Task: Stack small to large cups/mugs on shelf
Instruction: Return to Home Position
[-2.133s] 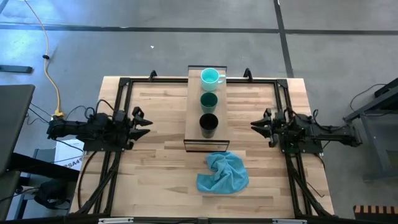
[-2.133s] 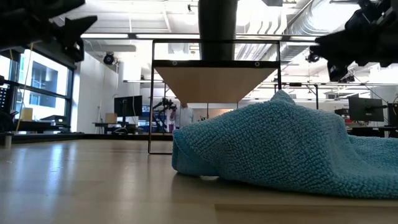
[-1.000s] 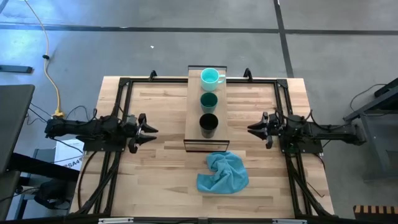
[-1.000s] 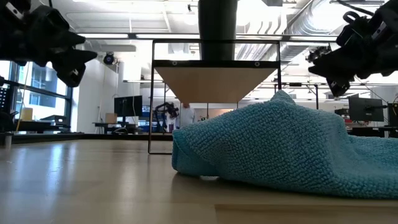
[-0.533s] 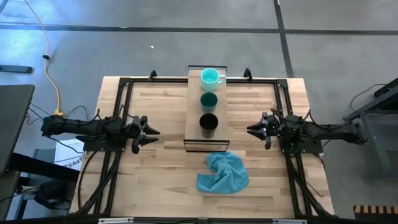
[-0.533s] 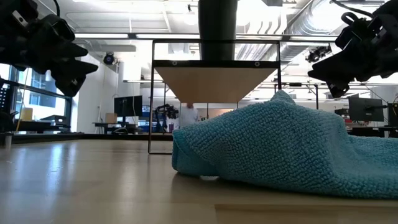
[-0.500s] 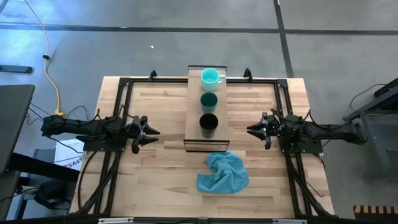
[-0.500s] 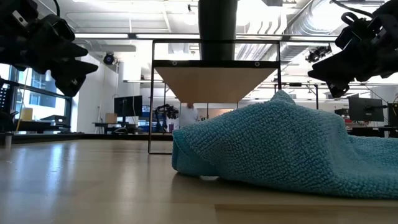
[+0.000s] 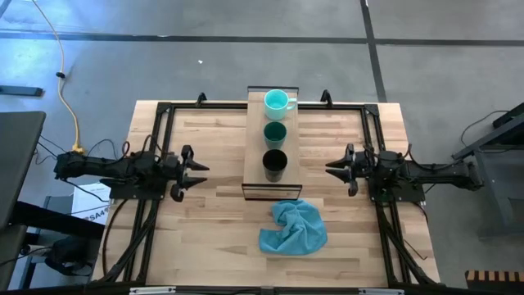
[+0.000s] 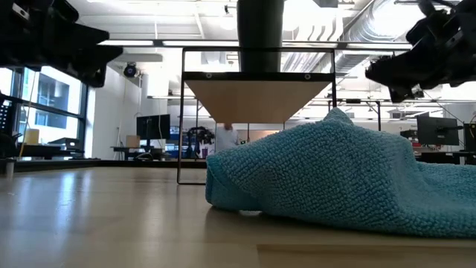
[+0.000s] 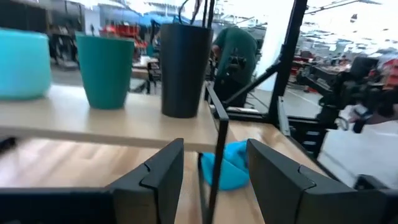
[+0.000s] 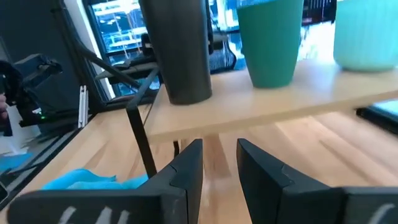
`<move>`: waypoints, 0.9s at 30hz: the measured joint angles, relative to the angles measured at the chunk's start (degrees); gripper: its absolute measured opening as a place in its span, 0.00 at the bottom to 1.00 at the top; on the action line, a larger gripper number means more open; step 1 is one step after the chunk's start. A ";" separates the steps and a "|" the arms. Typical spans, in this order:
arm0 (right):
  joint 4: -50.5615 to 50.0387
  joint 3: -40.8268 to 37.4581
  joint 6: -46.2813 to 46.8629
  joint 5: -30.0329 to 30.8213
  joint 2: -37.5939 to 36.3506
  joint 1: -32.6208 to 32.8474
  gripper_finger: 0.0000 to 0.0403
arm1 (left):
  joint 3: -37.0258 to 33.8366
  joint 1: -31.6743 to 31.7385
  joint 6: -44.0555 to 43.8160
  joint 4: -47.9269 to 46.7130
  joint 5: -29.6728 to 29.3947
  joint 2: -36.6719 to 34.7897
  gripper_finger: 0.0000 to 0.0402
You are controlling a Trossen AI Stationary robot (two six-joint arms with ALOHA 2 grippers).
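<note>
So, three in a row on the shelf (image 9: 255, 139).
I see the turquoise mug (image 9: 277, 101), green cup (image 9: 274, 132) and black cup (image 9: 274, 161) lined along it; my left gripper (image 9: 200, 172) and right gripper (image 9: 333, 171) hang either side, fingers spread, holding nothing.

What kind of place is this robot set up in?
Probably a robotics lab or industrial workshop: exposed ceiling ducts, monitors in the background, and a bare concrete floor.
</note>
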 joint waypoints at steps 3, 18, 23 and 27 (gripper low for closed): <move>0.59 0.00 -2.18 -0.02 -0.09 0.00 0.22 | 0.00 0.00 2.85 1.48 -0.26 0.01 0.41; -4.38 0.00 -1.30 -5.19 -7.26 0.01 0.22 | 0.02 -0.02 5.01 2.25 -2.46 -4.81 0.41; -4.58 0.02 -1.36 -5.22 -7.98 0.02 0.22 | 0.02 -0.02 5.54 1.13 -2.48 -7.01 0.41; -4.62 0.02 -1.13 -5.22 -7.95 0.02 0.22 | 0.02 -0.02 5.58 1.25 -2.48 -8.39 0.41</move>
